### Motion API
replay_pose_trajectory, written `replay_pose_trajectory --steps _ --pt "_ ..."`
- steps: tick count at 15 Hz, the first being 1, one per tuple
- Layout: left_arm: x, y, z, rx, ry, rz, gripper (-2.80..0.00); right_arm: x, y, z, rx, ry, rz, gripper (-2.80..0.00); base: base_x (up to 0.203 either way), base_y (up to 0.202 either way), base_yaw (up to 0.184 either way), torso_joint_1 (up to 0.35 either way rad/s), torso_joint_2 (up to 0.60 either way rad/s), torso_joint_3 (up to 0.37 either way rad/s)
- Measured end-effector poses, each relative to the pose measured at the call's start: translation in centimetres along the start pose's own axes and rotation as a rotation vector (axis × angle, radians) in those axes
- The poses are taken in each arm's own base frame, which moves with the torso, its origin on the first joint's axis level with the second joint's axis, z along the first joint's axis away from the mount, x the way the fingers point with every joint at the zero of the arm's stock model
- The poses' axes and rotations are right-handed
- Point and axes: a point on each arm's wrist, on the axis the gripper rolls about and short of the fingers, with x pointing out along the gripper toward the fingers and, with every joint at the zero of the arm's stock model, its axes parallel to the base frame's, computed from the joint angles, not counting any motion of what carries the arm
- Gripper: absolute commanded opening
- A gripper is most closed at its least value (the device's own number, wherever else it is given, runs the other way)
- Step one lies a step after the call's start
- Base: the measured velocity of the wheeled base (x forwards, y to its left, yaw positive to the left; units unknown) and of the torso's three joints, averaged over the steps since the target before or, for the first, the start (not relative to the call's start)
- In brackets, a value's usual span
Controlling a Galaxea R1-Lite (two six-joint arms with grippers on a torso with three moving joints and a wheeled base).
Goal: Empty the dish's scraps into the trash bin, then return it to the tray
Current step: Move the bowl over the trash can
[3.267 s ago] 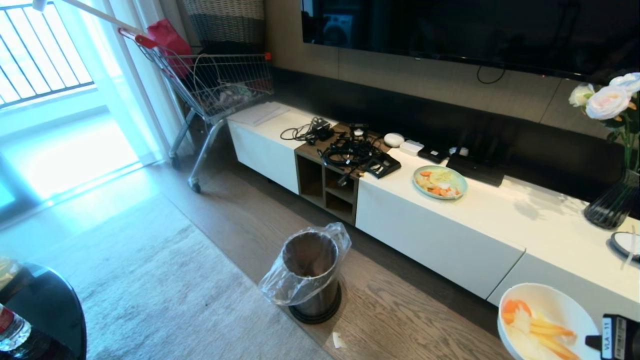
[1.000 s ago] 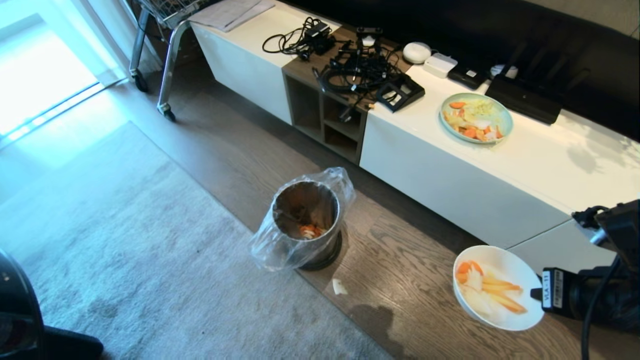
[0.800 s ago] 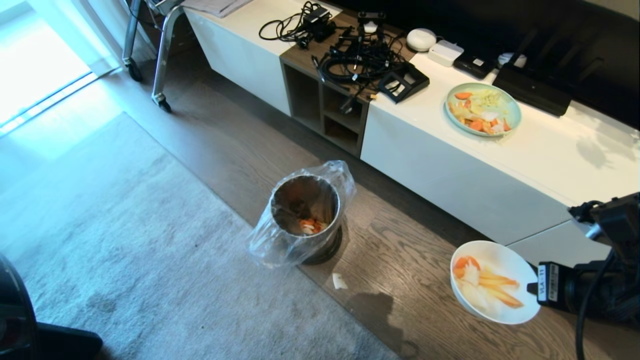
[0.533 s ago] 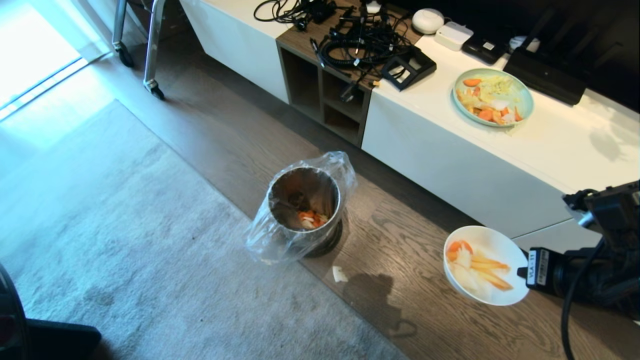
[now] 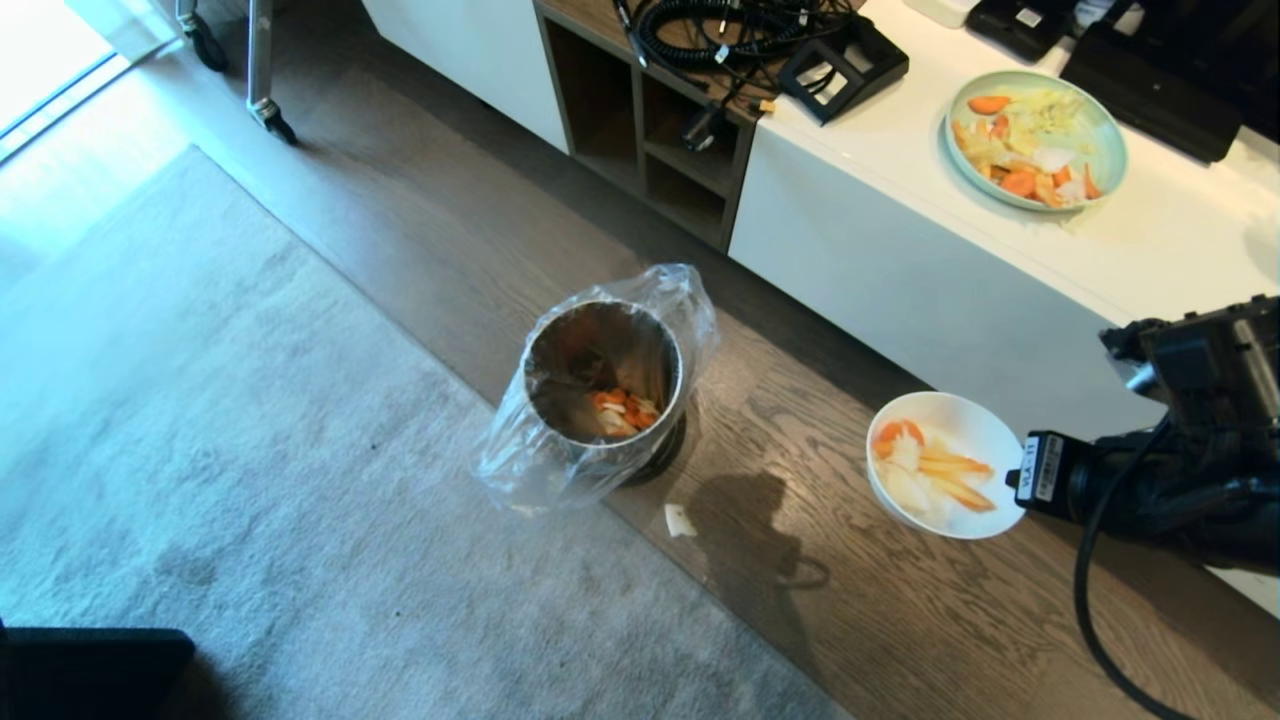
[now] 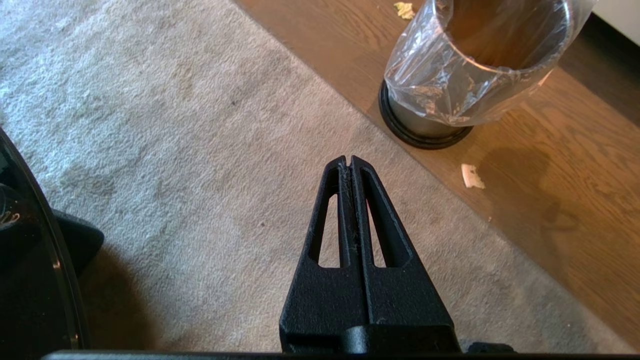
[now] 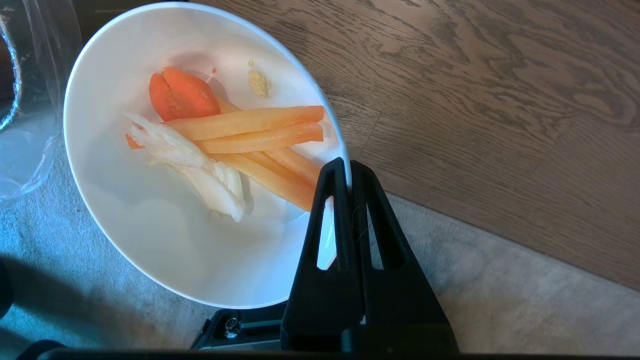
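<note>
My right gripper [image 7: 348,165] is shut on the rim of the dish [image 5: 975,425], a cream-white bowl [image 7: 150,220] held in the air over the wood floor, to the right of the trash bin. The scraps [image 5: 930,465] lie inside it: orange chunks, pale yellow strips [image 7: 250,122] and white bits. The trash bin [image 5: 603,372] is brushed steel with a clear bag liner and has food at its bottom. It also shows in the left wrist view, trash bin [image 6: 475,65]. My left gripper [image 6: 348,161] hangs shut and empty over the rug. The tray is out of view.
A white low cabinet [image 5: 900,270] runs along the far right, with a pale green plate [image 5: 1036,140] of food and a tangle of cables [image 5: 740,30]. A grey rug [image 5: 250,480] covers the left floor. A small scrap [image 5: 678,520] lies on the floor by the bin.
The head camera has tipped further down, so the whole scene slid up the picture. The right gripper has carried the dish a little closer to the bin.
</note>
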Motion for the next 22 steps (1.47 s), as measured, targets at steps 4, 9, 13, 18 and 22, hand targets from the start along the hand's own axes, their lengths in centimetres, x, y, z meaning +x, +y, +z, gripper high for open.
replay_pose_trajectory --steps 4,9,13,18,22 --pt "0.0 0.0 0.0 0.0 0.0 0.0 -2.8 0.3 0.7 0.9 -0.026 -0.037 0.021 -2.8 0.0 0.0 0.0 0.002 0.0 -0.198" --pt "0.0 0.0 0.0 0.0 0.0 0.0 -2.8 0.4 0.8 1.0 -0.027 -0.039 0.022 -2.8 0.0 0.0 0.0 0.002 0.0 -0.196" --pt "0.0 0.0 0.0 0.0 0.0 0.0 -2.8 0.4 0.8 1.1 -0.029 -0.042 0.023 -2.8 0.0 0.0 0.0 0.003 0.0 -0.198" --pt "0.0 0.0 0.0 0.0 0.0 0.0 -2.8 0.1 0.9 1.4 -0.024 -0.054 0.029 -2.8 0.0 0.0 0.0 0.002 0.0 -0.128" --pt "0.0 0.0 0.0 0.0 0.0 0.0 -2.8 -0.4 1.6 2.7 -0.064 -0.102 0.056 -2.8 0.0 0.0 0.0 0.0 0.0 0.0"
